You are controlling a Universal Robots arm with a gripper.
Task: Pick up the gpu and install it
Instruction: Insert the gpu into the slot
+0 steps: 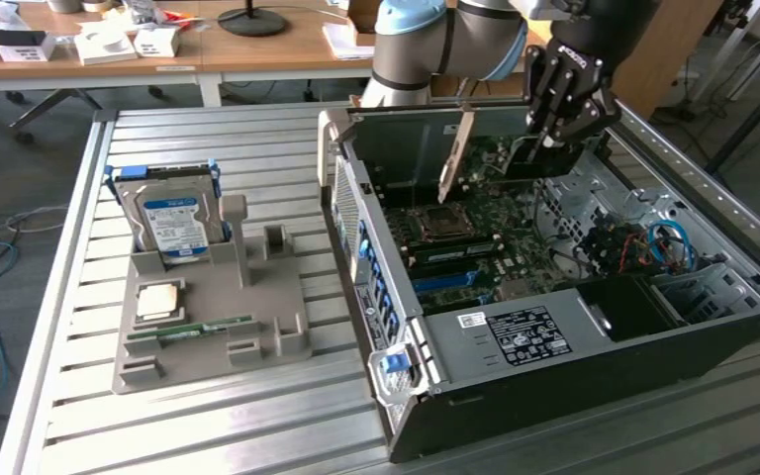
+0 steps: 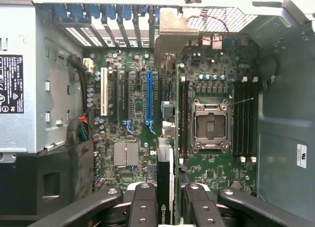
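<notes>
The gpu (image 2: 165,175) is seen edge-on in the wrist view as a slim dark card with a green logo, and my gripper (image 2: 166,195) is shut on it between its two black fingers (image 2: 143,197). Beyond the fingers the card runs toward its metal bracket (image 2: 173,35) at the case's slot wall. It hangs above the motherboard, between the blue expansion slot (image 2: 148,96) and the processor socket (image 2: 210,124). In the exterior view my gripper (image 1: 545,146) hovers over the far end of the open computer case (image 1: 394,327), with the gpu (image 1: 519,166) under it and the tan bracket strip (image 1: 457,148) toward the exterior view's left.
A grey parts holder (image 1: 268,297) lies on the slatted table at the exterior view's left, carrying a hard drive (image 1: 169,223), a processor chip (image 1: 158,297) and a green memory stick (image 1: 202,327). The power supply (image 1: 525,336) fills the case's near end. Cables (image 1: 664,242) sit at its right.
</notes>
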